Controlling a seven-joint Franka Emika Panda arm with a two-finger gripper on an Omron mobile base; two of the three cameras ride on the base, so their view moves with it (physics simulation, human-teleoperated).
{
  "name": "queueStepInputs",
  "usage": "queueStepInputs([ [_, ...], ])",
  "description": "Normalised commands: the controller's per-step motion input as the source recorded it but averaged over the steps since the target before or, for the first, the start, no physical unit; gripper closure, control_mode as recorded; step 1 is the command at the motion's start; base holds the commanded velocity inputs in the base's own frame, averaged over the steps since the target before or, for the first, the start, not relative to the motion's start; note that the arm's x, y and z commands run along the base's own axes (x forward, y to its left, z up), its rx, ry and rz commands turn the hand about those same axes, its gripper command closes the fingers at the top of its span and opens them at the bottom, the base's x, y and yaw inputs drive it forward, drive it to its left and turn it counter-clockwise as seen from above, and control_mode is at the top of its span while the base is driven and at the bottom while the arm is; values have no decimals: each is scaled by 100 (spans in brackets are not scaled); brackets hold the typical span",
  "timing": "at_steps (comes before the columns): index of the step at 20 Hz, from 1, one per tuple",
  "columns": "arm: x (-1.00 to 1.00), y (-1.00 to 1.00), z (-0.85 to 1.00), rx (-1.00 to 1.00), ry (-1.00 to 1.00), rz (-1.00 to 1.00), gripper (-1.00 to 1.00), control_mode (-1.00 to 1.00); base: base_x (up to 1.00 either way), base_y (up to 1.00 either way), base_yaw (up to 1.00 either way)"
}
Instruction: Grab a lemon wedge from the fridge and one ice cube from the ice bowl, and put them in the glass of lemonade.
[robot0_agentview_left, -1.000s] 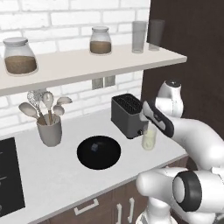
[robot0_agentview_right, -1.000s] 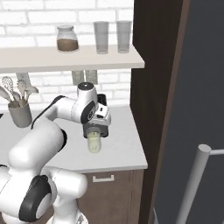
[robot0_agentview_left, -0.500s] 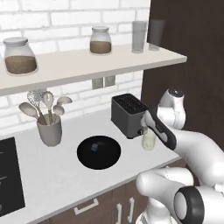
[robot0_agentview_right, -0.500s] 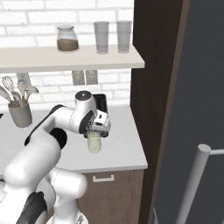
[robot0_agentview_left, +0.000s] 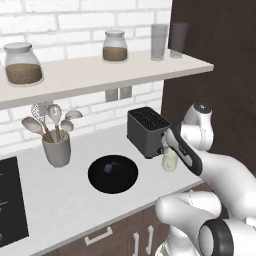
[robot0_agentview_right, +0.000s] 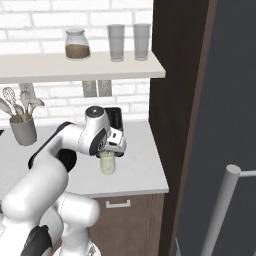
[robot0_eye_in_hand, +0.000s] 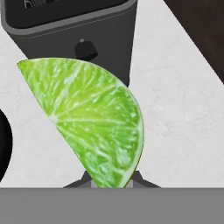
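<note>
- While the white arm is reaching over the counter, the gripper is hanging directly above the glass of lemonade, close over its rim.
- In the hand view the lemon wedge is showing large and green, cut face toward the camera, with the finger tips closing on its lower point; the jaws are pinching the wedge at a narrow gap.
- The glass of lemonade is standing upright on the white counter, just beside the black toaster, at the toaster's front right corner in the left base view.
- The ice bowl is sitting on the counter left of the glass, apart from it, in front of the toaster; its contents are too dark to make out.
- A grey utensil cup with spoons and a whisk is standing further left, near the brick wall.
- The fridge, dark grey, is occupying the right side of the right base view, its bar handle showing low.
- Two storage jars and two tall grey glasses are resting on the shelf above.
</note>
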Motion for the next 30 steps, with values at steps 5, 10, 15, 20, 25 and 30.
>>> queueStepInputs([
  [5, 2, 0, -10, 0, 0, 0, 100, -100, 0, 0, 0],
  [10, 0, 0, -12, 0, 0, 0, 100, -100, 0, 0, 0],
  [15, 0, 0, -16, 0, 0, 0, 100, -100, 0, 0, 0],
  [20, 0, 0, 0, 0, 0, 0, -100, -100, 0, 0, 0],
  [25, 0, 0, 0, 0, 0, 0, -100, -100, 0, 0, 0],
  [30, 0, 0, 0, 0, 0, 0, -100, -100, 0, 0, 0],
])
